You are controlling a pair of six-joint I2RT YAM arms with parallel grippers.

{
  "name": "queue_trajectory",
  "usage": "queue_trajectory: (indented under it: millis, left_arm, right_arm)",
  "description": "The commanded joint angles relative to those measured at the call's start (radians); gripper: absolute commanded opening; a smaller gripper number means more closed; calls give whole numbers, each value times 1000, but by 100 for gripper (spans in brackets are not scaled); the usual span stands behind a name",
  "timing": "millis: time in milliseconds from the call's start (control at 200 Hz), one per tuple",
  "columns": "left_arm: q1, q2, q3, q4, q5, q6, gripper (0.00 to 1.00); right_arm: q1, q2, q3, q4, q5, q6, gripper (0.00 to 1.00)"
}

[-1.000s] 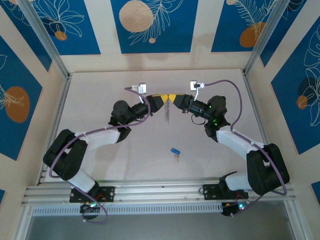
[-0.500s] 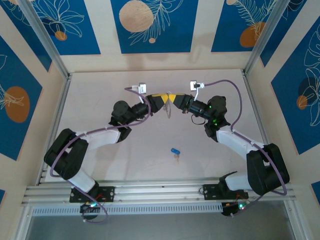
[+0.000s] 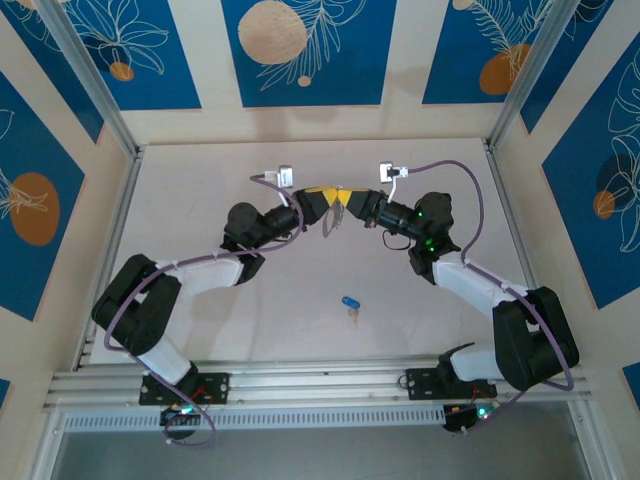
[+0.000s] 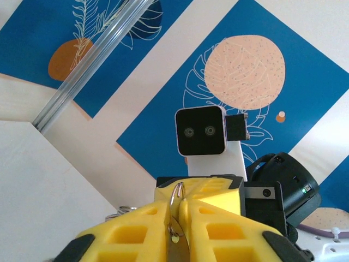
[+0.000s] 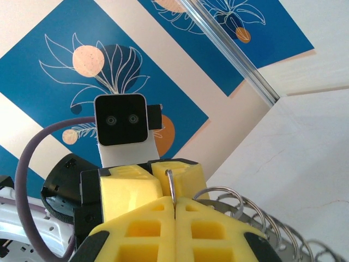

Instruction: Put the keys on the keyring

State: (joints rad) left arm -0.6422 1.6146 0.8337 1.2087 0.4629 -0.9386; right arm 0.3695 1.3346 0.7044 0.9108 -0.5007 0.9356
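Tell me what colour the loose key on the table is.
The key has a bright blue head; the top view shows it best.

Each arm is presenting white moulded link shells (image 3: 470, 282) alternating with black rounded joint housings (image 3: 245, 225). A purple sheathed cable (image 5: 26, 161) is running along each arm toward a black square two-lens wrist camera (image 4: 200, 131) on a white bracket. Yellow plastic fingers with rectangular recesses (image 4: 218, 232) are terminating both arms. Small green indicator lights (image 3: 430, 240) are glowing on the right arm's black housing.

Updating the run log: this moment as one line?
left claw shut on keyring | right claw shut on keyring | blue key lying on table
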Motion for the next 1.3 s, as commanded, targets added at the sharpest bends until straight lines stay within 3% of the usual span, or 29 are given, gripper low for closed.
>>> queue_trajectory:
  millis: [0,85,145,285,610,795,1295]
  left_arm:
    - [-14,8,15,83,23,-8,8]
    - [-13,7,11,82,34,-7,0]
    - [-12,1,14,68,50,5,0]
    - [-2,-39,35,-40,121,74,0]
    - [24,-143,189,-563,351,423,0]
    - [27,-151,256,-710,393,517,0]
    - [26,-151,267,-700,399,498,0]
  right_arm:
    - [-6,-8,-4,21,3,-3,0]
    - [-11,-10,-4,19,-5,-5,0]
    - [-23,-17,-6,15,-20,-4,0]
    - [-83,-76,-31,-8,-82,-12,18]
    - [-148,-223,-4,-200,-263,-138,37]
    - [-138,-229,11,-242,-313,-172,37]
    - [-99,-178,18,-215,-276,-171,32]
